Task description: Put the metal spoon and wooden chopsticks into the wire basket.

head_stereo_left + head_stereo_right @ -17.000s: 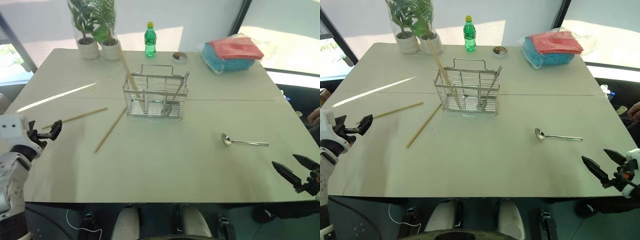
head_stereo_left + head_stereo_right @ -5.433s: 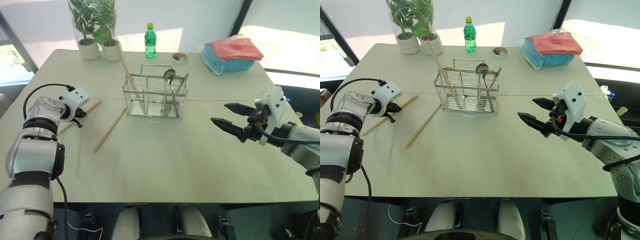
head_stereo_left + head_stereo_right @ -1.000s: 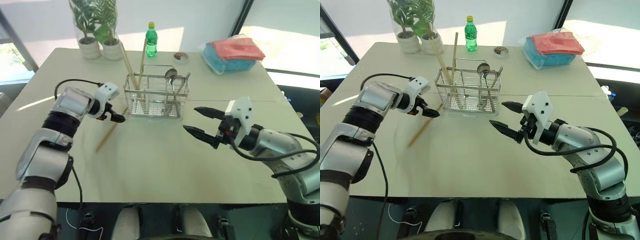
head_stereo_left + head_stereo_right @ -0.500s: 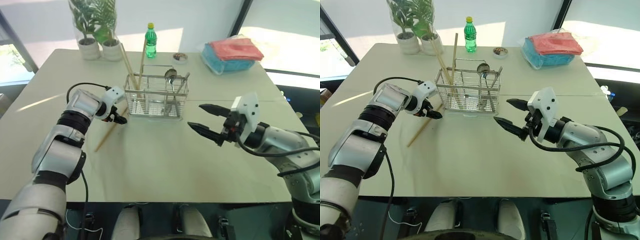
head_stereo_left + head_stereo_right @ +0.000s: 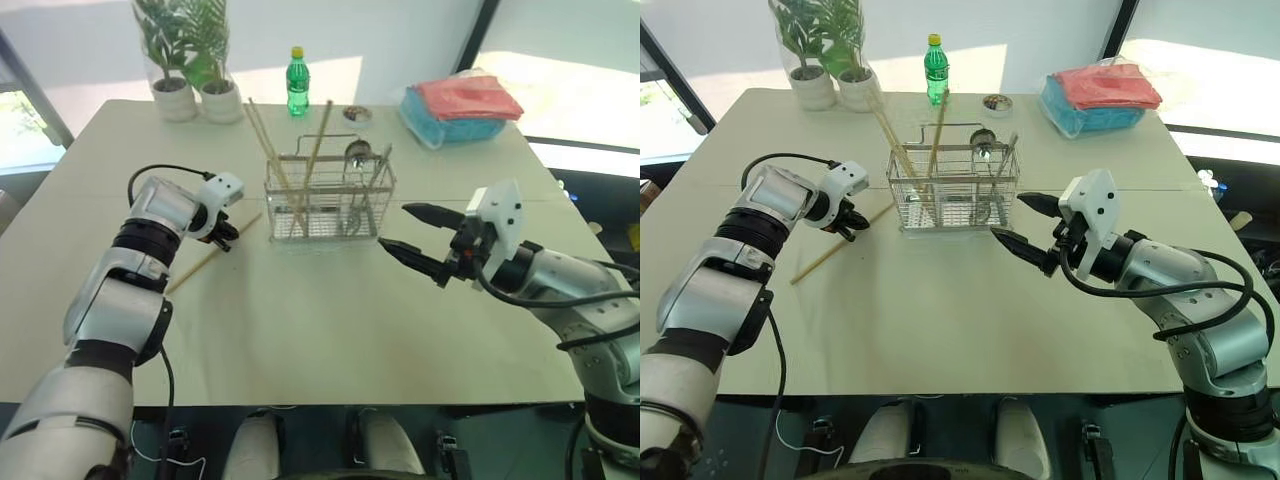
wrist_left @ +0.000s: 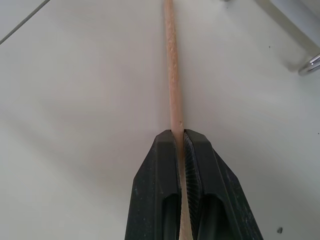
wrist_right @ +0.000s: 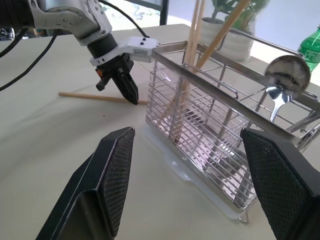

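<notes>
The wire basket (image 5: 376, 214) stands mid-table with the metal spoon (image 5: 358, 152) upright inside, bowl up, and three wooden chopsticks (image 5: 314, 135) leaning out of it. A fourth chopstick (image 5: 193, 271) lies flat on the table to the basket's left. My left gripper (image 5: 228, 238) is down on that chopstick's basket end and shut on it; the left wrist view has the stick (image 6: 172, 85) pinched between the black fingers (image 6: 162, 165). Just right of the basket my right gripper (image 5: 394, 227) hovers open with nothing in it, pointing at the basket (image 7: 200, 76).
Two potted plants (image 5: 190, 60), a green bottle (image 5: 297, 82) and a small dish (image 5: 356, 113) stand along the far edge. A blue and red bundle (image 5: 460, 100) lies at the far right. Bare tabletop (image 5: 300, 320) stretches in front of the basket.
My left gripper has shut on the chopstick lying on the table, and the stick's near end has swung left. The basket sits a little further right in the picture, its chopsticks leaning differently.
</notes>
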Tool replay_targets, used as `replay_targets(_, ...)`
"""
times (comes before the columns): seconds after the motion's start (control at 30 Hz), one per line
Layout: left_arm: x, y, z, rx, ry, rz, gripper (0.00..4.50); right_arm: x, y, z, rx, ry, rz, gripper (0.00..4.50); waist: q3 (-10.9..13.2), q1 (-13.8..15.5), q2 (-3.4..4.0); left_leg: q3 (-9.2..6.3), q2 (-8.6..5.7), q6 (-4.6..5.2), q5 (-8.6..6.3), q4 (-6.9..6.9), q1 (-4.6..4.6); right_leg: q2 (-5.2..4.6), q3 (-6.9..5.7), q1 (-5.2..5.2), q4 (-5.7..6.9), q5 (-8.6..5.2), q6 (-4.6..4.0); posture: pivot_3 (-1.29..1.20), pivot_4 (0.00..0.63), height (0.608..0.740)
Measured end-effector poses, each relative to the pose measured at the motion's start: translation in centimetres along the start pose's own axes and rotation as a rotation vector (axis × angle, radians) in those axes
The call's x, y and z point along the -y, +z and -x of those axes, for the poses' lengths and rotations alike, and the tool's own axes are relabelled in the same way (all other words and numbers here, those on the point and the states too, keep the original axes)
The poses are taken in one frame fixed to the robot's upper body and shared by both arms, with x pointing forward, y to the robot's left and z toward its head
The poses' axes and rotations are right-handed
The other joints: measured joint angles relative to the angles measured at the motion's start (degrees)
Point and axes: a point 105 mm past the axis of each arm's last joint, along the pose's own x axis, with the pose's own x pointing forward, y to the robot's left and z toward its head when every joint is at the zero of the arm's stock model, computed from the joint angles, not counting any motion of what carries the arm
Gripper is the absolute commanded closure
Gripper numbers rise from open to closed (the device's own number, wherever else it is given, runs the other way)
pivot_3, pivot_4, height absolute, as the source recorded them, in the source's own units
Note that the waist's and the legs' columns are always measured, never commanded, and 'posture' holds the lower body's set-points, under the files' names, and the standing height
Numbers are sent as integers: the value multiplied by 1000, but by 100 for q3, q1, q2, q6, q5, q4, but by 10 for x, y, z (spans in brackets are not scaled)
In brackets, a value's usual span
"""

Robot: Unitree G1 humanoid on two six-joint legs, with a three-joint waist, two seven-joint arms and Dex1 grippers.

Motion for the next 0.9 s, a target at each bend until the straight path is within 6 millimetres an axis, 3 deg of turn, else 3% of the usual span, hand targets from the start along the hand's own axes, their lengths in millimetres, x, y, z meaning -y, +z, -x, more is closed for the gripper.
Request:
replay_targets(0.33, -19, -17, 6, 17, 74, 108, 4485, 2, -1, -1, 0, 13, -8, 982, -1, -115, 2, -1, 1, 0, 0, -14, 18, 4, 2, -1, 12, 2, 3, 0, 150, 723)
replay_targets(0.7, -62, -49, 29, 101, 267, 313, 4485, 3, -3, 3, -21, 51, 2, 982, 1, -94, -2, -6, 8, 0, 0, -21, 9, 17, 8, -13, 15, 9, 16, 0, 150, 723)
replay_targets(0.8, -72, -31, 44, 272, 315, 329, 4485, 1, -4, 7, -38, 78, 3, 982, 9, -27, -17, -10, 8, -1, 1, -14, -5, 14, 5, -18, 13, 12, 19, 0, 150, 723)
replay_targets(0.9, -75, 14, 78, 543, 357, 269, 4485, -3, -1, 8, -31, 112, 2, 982, 11, 64, -26, -9, 1, -1, 1, -12, -8, 4, 3, -11, 4, 12, 18, 0, 150, 723)
